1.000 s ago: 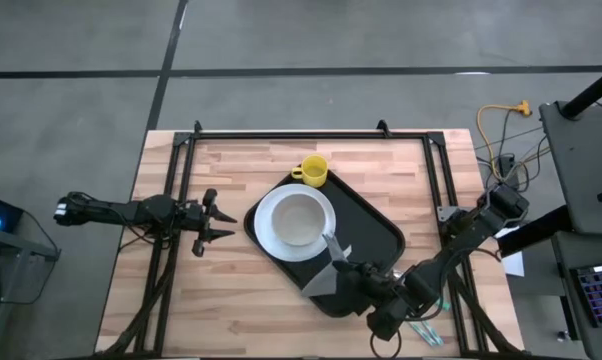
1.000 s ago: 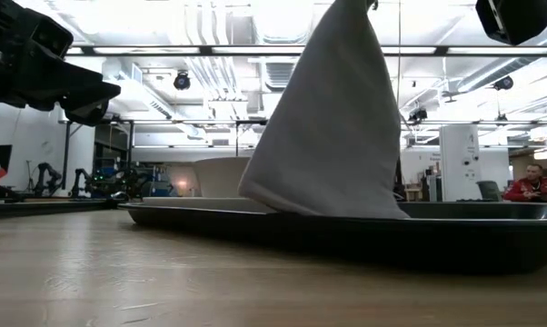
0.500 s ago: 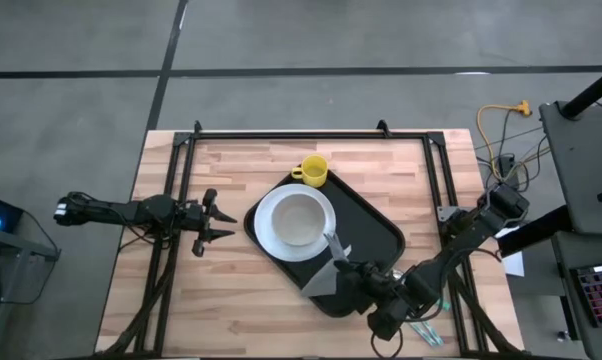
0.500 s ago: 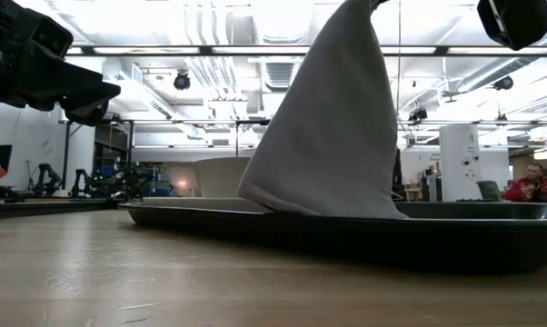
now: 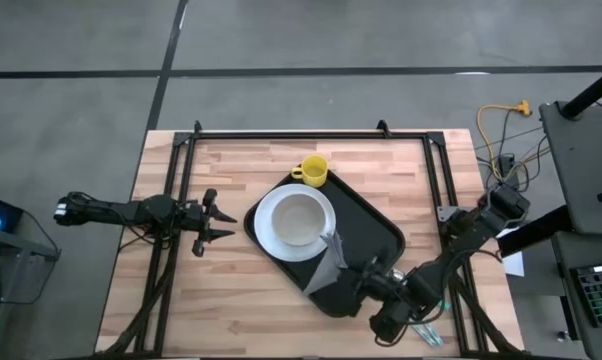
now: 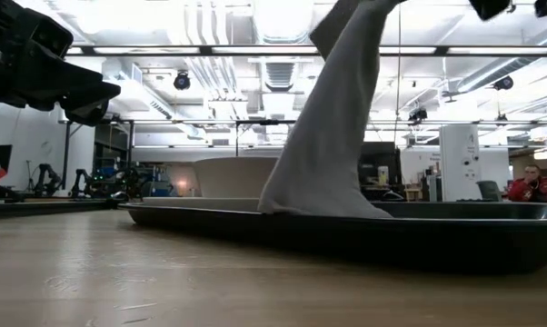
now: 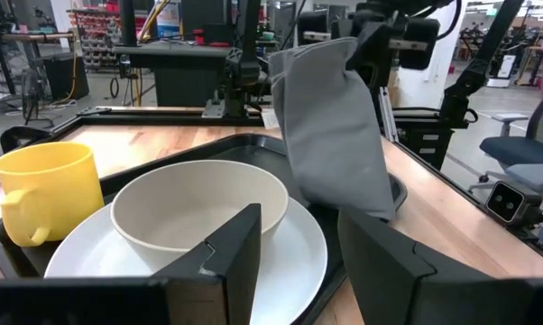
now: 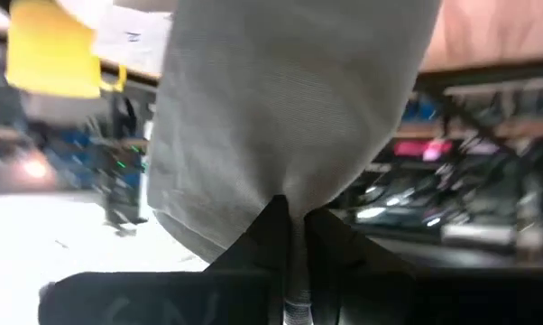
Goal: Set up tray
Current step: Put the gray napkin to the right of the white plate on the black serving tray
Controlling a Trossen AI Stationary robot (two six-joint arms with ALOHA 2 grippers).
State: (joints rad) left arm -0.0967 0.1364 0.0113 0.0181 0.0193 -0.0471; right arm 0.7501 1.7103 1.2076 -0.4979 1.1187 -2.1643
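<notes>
At bench centre, the large flat black rectangular tray with rounded corners and a low rim is seen lying diagonally on the light wooden bench, its long axis running from 10 o'clock to 4 o'clock. A round white plate is carried on the tray's 10 o'clock half, and a white bowl is seated on that plate. A yellow mug is placed at the tray's 12 o'clock corner, just beside the plate.

The right gripper is positioned over the tray's 5 o'clock end, clenched on the top of a grey cloth napkin. In the right wrist view the fabric is seen pinched between the two dark fingers. The napkin hangs down, its lower edge touching the tray floor.

The left gripper is held at 9 o'clock of the tray, apart from it, with fingers spread and nothing between them.
</notes>
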